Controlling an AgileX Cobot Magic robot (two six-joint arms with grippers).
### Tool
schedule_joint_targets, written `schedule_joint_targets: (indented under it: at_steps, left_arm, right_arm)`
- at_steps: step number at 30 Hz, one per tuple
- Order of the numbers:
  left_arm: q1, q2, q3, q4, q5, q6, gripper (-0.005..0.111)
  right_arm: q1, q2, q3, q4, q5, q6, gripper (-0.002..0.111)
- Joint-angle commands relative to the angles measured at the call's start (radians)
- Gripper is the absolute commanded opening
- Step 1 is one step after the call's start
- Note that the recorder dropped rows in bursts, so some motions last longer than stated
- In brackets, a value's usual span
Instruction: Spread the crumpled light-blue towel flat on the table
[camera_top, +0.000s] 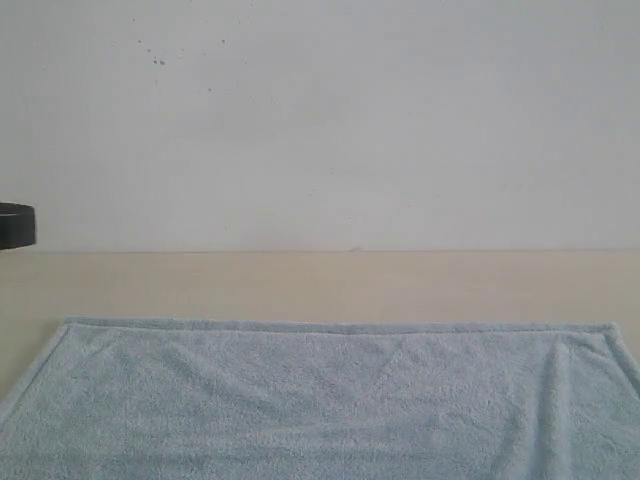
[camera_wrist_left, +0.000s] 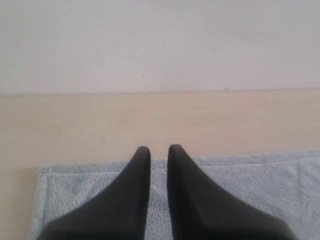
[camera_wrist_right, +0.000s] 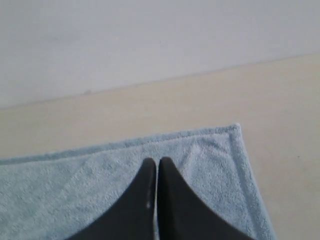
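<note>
The light-blue towel (camera_top: 320, 400) lies spread out on the beige table (camera_top: 320, 285), its far hem straight and both far corners showing; a faint crease runs near its right side. In the left wrist view my left gripper (camera_wrist_left: 159, 150) hovers over the towel (camera_wrist_left: 250, 185) by its far left corner, fingers a narrow gap apart with nothing between them. In the right wrist view my right gripper (camera_wrist_right: 157, 162) is above the towel (camera_wrist_right: 75, 190) near its far right corner, fingers pressed together and empty. Only the left gripper's fingers show in the exterior view.
A white wall (camera_top: 320, 120) rises behind the table's far edge. A dark rounded part (camera_top: 15, 225) of my left gripper pokes in at the left border of the exterior view. A bare strip of table (camera_wrist_left: 150, 125) lies between towel and wall, and more bare table (camera_wrist_right: 290, 150) lies beside the right hem.
</note>
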Motion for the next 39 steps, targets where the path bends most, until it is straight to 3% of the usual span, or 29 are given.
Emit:
schedule_joint_targets:
  at_steps: [1, 5, 12, 36, 39]
  left_arm:
    - [0.000, -0.225, 0.114, -0.002, 0.009, -0.013, 0.013]
    - [0.000, -0.379, 0.200, -0.002, 0.011, -0.013, 0.013]
    - [0.000, -0.492, 0.293, -0.002, 0.027, -0.039, 0.013]
    - [0.000, -0.495, 0.298, -0.002, 0.027, -0.039, 0.013]
    - [0.000, -0.495, 0.298, -0.002, 0.027, -0.037, 0.013]
  right_arm:
    - [-0.004, -0.254, 0.021, 0.004, 0.133, 0.030, 0.001]
    - [-0.004, -0.457, 0.021, 0.039, 0.244, 0.030, 0.001]
    - [-0.004, -0.676, 0.021, 0.159, 0.311, 0.028, 0.001]
    - [-0.004, -0.676, 0.039, 0.176, 0.320, 0.028, 0.001]
    - [-0.004, -0.676, 0.080, 0.254, 0.323, -0.093, 0.001]
